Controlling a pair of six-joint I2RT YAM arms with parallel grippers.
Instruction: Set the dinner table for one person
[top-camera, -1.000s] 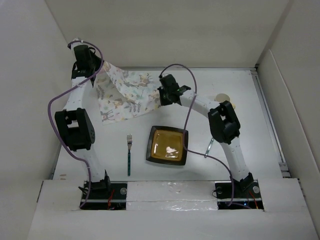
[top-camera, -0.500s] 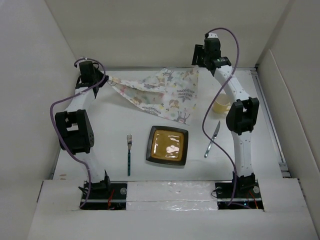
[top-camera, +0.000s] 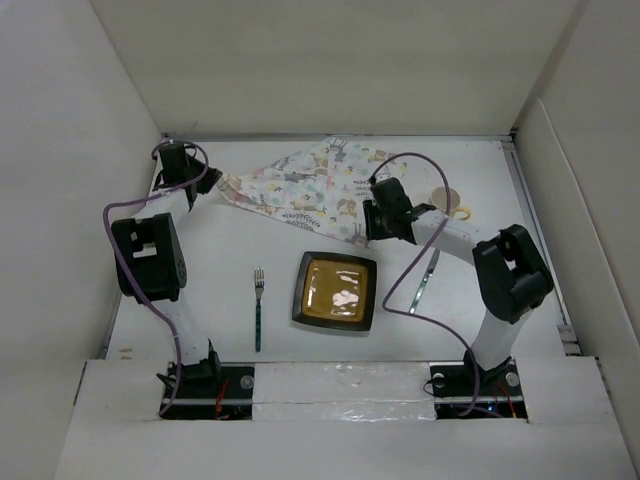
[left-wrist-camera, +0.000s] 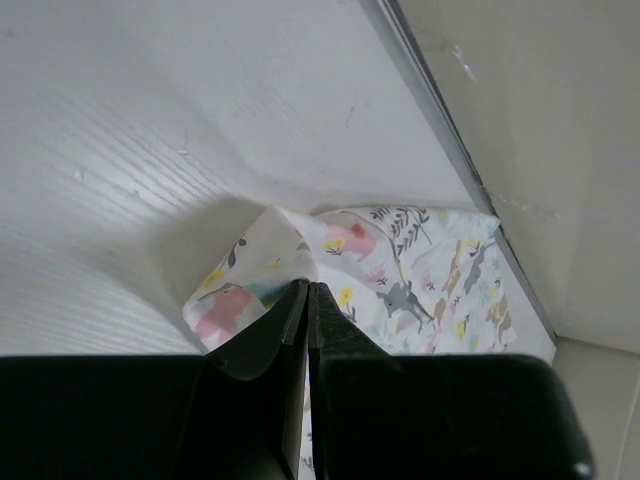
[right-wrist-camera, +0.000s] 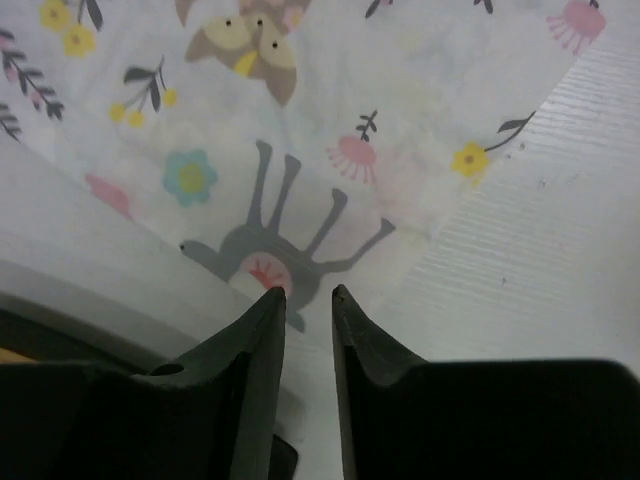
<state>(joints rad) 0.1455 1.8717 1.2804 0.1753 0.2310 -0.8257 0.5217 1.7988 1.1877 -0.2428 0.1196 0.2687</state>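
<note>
The white placemat (top-camera: 310, 185) printed with animals lies spread across the far half of the dinner table (top-camera: 230, 250). My left gripper (top-camera: 207, 177) sits at the mat's far-left corner, shut on that bunched corner (left-wrist-camera: 262, 262), jaws pressed together (left-wrist-camera: 307, 287). My right gripper (top-camera: 372, 228) hovers low over the mat's near corner, just behind the plate. Its jaws (right-wrist-camera: 305, 292) stand a little apart with nothing between them, and the printed cloth (right-wrist-camera: 250, 130) lies flat beneath.
A dark square plate (top-camera: 335, 291) with a yellow centre sits mid-table. A teal-handled fork (top-camera: 258, 310) lies left of it, a knife (top-camera: 424, 281) right of it. A pale cup (top-camera: 446, 198) shows behind the right arm. White walls enclose the table.
The right gripper pulled the mat out to the far right, let go, and swung down to the mat's near corner. The mat now lies spread. The left gripper stayed on its corner, sinking lower.
</note>
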